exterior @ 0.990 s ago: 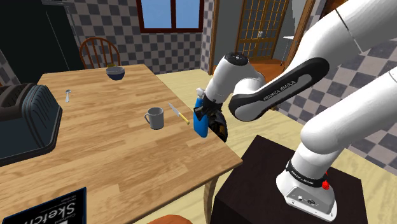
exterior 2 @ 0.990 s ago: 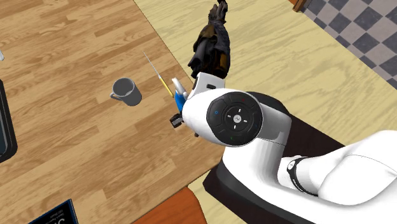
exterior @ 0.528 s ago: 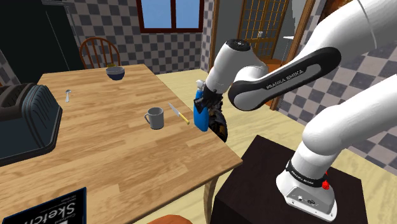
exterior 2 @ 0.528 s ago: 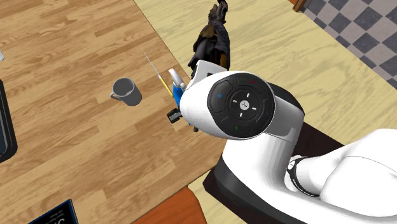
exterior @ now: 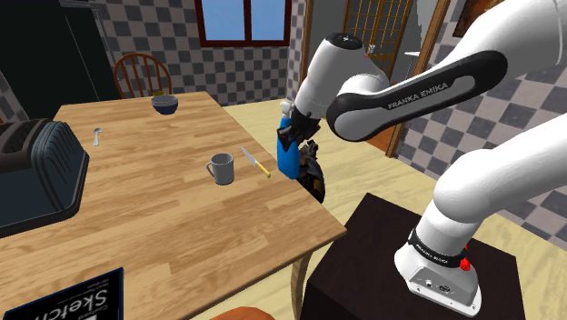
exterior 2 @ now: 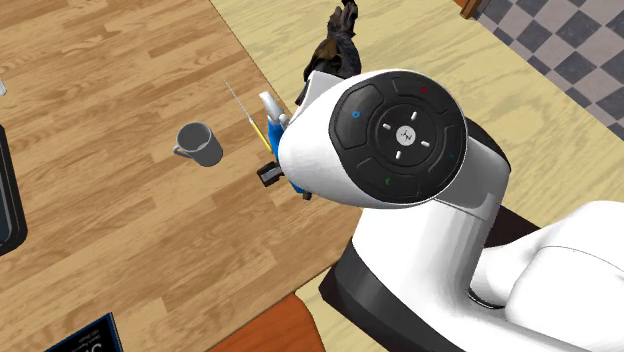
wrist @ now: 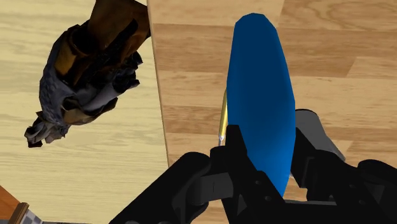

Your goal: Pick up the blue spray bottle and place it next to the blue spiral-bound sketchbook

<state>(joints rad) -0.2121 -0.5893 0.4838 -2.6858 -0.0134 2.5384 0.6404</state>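
The hand (wrist: 270,137) clasps the blue spray bottle (wrist: 261,95) between its two black fingers, at the bench's (exterior: 164,218) edge, near a thin yellow-handled tool (exterior: 256,162) and a grey mug (exterior: 220,168); in the second exterior view the arm's white joint covers most of the bottle (just its pale nozzle and a sliver of blue peek out); whether its base clears the wood is hard to judge; the sketchbook (exterior: 68,305) lies well apart, cut off by the shoulder view's bottom edge.
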